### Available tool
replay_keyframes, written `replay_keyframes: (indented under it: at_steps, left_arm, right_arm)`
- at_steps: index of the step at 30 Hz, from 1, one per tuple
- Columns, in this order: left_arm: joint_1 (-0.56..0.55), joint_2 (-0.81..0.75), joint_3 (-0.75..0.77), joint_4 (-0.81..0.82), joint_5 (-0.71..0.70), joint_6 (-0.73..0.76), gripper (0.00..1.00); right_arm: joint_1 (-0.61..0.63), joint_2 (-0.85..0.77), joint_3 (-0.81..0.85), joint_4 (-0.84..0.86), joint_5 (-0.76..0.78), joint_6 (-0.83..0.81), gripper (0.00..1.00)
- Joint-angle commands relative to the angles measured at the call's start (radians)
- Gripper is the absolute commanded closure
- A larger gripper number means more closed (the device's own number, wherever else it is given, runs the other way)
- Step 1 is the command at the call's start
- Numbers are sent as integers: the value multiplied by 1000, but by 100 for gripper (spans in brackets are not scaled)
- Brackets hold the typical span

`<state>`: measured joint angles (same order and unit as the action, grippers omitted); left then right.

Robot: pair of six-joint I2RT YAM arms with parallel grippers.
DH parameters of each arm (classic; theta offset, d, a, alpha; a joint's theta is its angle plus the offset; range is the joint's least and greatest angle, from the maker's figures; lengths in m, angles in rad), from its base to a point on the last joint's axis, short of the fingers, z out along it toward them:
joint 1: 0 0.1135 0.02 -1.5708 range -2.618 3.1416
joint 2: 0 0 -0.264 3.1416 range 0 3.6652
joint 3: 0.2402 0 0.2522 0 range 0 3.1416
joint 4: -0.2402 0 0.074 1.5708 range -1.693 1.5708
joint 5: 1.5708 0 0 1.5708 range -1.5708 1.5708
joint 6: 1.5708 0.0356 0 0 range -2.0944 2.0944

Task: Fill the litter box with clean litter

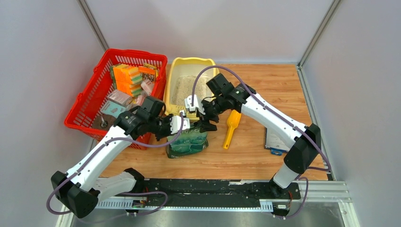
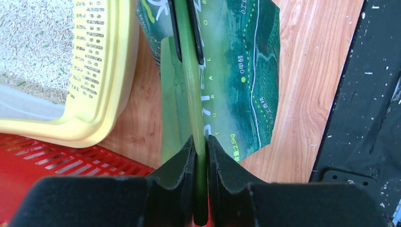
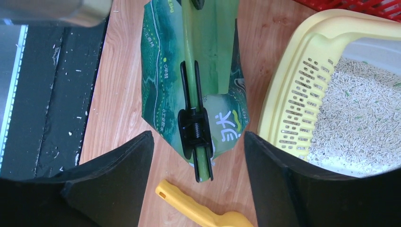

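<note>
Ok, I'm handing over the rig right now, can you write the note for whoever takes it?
Left gripper: jaws narrow around the folded top of the green printed pouch, pinching it.
Right gripper: jaws wide open, empty, over the black spring clip that shuts the fold.
Pouch stands upright on the wooden table by the slotted lip of the pale yellow plastic litter box; yellow plastic scoop to its right.
Done: pale beige litter granules are in the box, with bare floor near the lip.
Left: probably unclip and top up, if more is wanted.
</note>
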<state>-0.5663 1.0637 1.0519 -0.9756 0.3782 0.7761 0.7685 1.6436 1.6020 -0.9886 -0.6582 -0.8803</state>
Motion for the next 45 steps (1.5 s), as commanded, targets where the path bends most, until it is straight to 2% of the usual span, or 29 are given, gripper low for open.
replay_keyframes:
  at_steps: [1,8,14,15,19,22,26,29,30,31,34,35,38,41,45]
  left_arm:
    - [9,-30,-20,38,-13,-77,80]
    - [9,-38,-38,52,7,-127,80]
    - [9,-39,-43,57,8,-146,80]
    - [9,-36,-44,60,7,-150,81]
    - [11,-34,-43,61,5,-164,81]
    - [9,-30,-38,60,10,-181,81]
    - [9,-25,-49,71,18,-193,80]
    - [9,-15,-58,97,16,-207,80]
    - [9,-11,-56,107,19,-210,80]
    - [9,-1,-55,110,24,-219,80]
    - [11,8,-47,120,27,-228,80]
    - [9,12,-44,121,27,-232,80]
    - [11,15,-46,109,28,-219,80]
    - [11,12,-47,109,19,-213,80]
    - [11,9,-50,110,11,-209,80]
  right_arm:
    - [11,5,50,57,6,35,30]
    - [18,2,42,73,26,40,48]
    - [18,4,41,76,28,35,86]
    - [17,2,42,74,29,34,99]
    - [-27,-22,85,38,3,50,100]
    - [-133,-54,133,19,-63,125,100]
    - [-334,-90,130,15,-132,236,100]
    - [-447,-126,-12,111,-83,416,100]
    - [-478,-139,-69,208,-30,478,100]
    - [-539,-149,-164,264,9,647,100]
    - [-654,-156,-295,421,123,873,100]
    - [-676,-148,-313,445,147,1003,100]
    - [-722,-102,-347,495,216,1087,100]
    - [-727,-33,-334,519,224,1097,100]
    - [-730,57,-320,522,319,1113,100]
